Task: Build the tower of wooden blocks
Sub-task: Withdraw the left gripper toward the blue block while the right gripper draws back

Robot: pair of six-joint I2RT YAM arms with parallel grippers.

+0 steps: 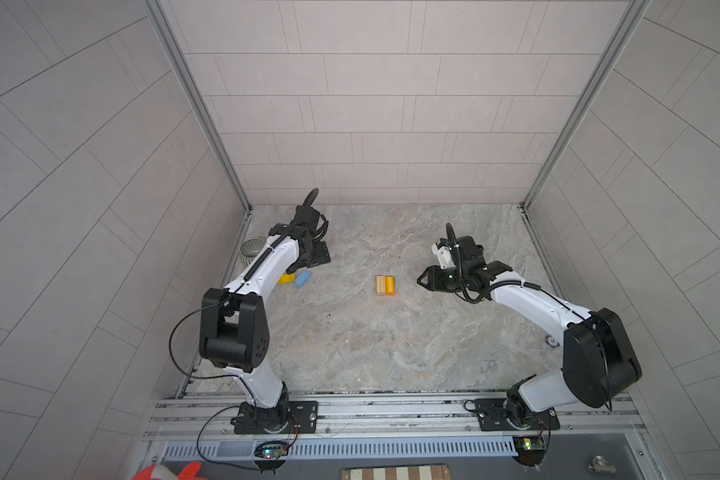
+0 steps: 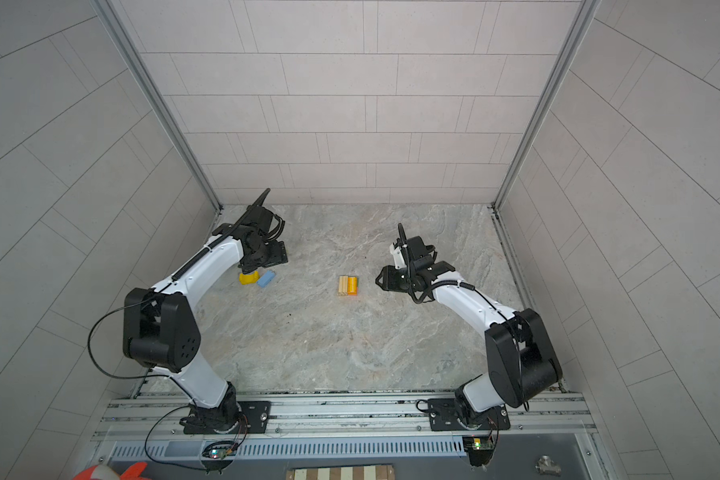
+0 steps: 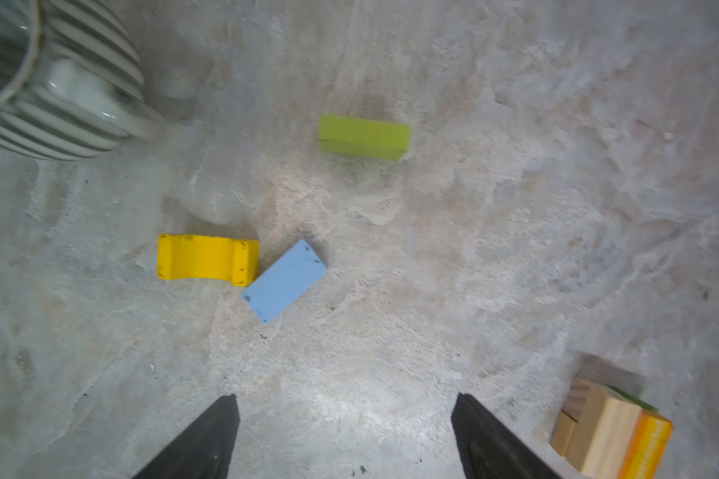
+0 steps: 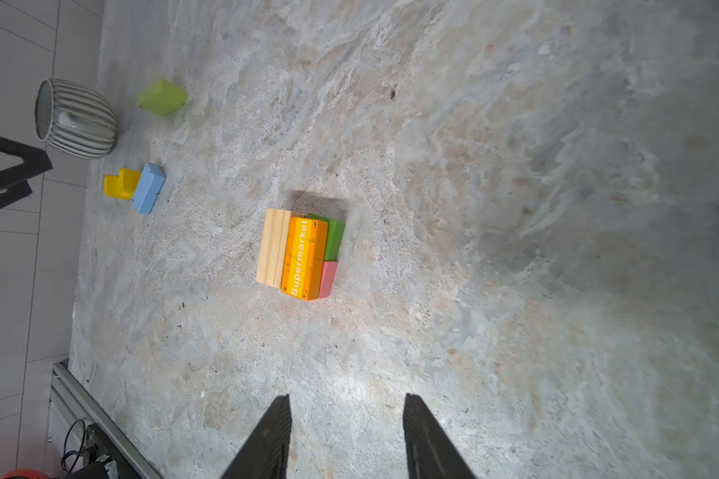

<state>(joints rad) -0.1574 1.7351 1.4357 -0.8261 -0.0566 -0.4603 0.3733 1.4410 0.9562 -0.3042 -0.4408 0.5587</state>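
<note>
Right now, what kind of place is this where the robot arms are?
Probably a robot practice booth, not a real room. Tiled panels wall in a marble-look table, both arms are bolted to a metal rail at its front, and toy blocks lie out for them.

Low, colourful two-layer block tower point(image 4: 302, 257)

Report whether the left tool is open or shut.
Open. In the left wrist view the left tool shows its fingers spread apart, bare table between, holding nothing.
</note>
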